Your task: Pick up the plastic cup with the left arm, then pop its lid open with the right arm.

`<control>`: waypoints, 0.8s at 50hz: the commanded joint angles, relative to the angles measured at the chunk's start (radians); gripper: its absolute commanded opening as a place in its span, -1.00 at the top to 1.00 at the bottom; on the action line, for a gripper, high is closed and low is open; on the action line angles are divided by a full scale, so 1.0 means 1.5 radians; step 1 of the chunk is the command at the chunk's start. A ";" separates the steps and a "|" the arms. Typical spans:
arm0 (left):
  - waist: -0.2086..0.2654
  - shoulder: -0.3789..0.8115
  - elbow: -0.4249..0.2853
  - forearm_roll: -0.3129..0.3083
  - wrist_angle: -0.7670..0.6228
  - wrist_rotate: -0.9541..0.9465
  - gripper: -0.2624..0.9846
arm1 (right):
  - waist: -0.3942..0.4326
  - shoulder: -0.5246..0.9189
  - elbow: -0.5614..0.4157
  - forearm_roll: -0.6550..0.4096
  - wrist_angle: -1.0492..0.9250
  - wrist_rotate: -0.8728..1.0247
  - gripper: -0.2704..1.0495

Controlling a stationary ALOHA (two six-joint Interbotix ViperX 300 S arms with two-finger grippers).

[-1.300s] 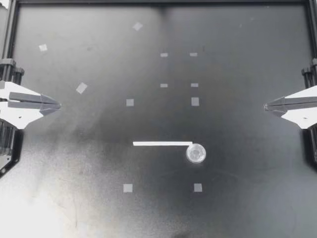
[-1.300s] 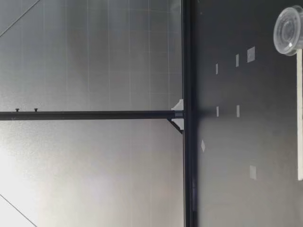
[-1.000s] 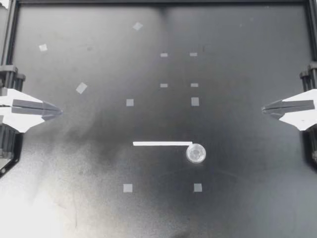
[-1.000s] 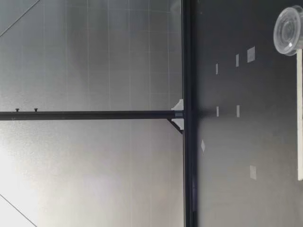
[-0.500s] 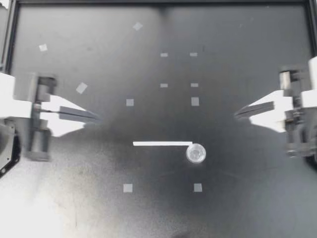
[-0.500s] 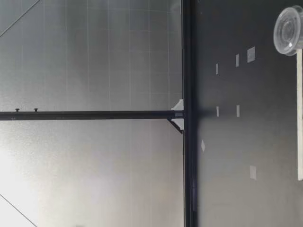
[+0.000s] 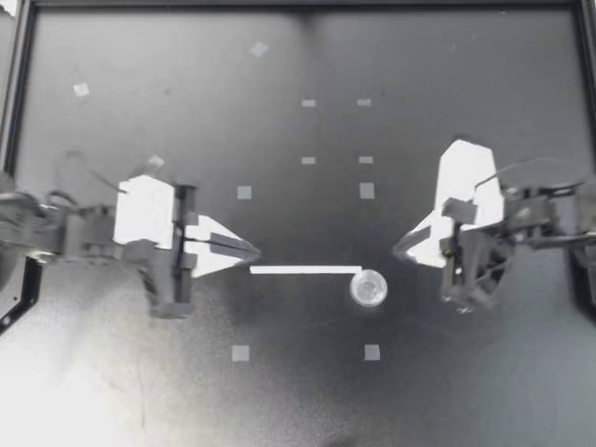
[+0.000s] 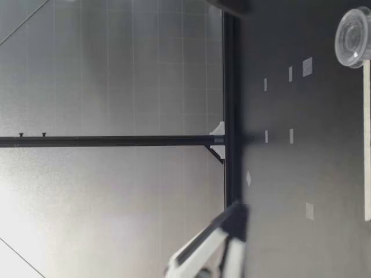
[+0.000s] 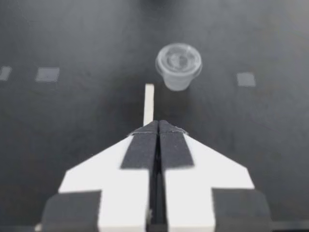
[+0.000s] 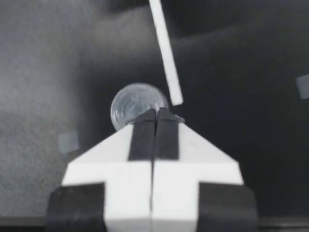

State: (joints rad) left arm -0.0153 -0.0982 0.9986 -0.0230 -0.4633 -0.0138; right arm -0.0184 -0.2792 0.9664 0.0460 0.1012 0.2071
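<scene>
A small clear plastic cup (image 7: 368, 288) stands on the black table (image 7: 279, 400), at the right end of a white strip (image 7: 305, 270). My left gripper (image 7: 256, 251) is shut and empty, its tip just off the strip's left end. My right gripper (image 7: 396, 251) is shut and empty too, hovering close to the cup's upper right. In the left wrist view the gripper (image 9: 158, 123) points along the strip (image 9: 149, 96) toward the cup (image 9: 178, 65). In the right wrist view the cup (image 10: 133, 107) sits just ahead of and under the gripper (image 10: 156, 112), with the strip (image 10: 165, 48) beyond it. The low view shows the cup (image 8: 353, 37) and a gripper (image 8: 200, 258) above the table.
Small grey tape squares dot the table, among them one (image 7: 240, 353) and another (image 7: 372, 352) nearer the front and one (image 7: 367, 190) behind the cup. A black frame rail (image 7: 19, 93) borders the table at the left and back.
Both arms have swung in from the table's sides toward the middle, the left to the strip's end, the right to the cup. Both stay shut. Cup and strip have not moved.
</scene>
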 commanded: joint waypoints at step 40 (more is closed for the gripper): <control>-0.001 0.230 -0.194 0.001 0.019 0.009 -0.41 | 0.051 0.114 0.011 0.004 -0.135 0.083 0.77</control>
State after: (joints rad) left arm -0.0153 0.2500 0.7455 -0.0230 -0.4403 0.0000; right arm 0.0476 -0.0997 0.9863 0.0506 -0.0782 0.3283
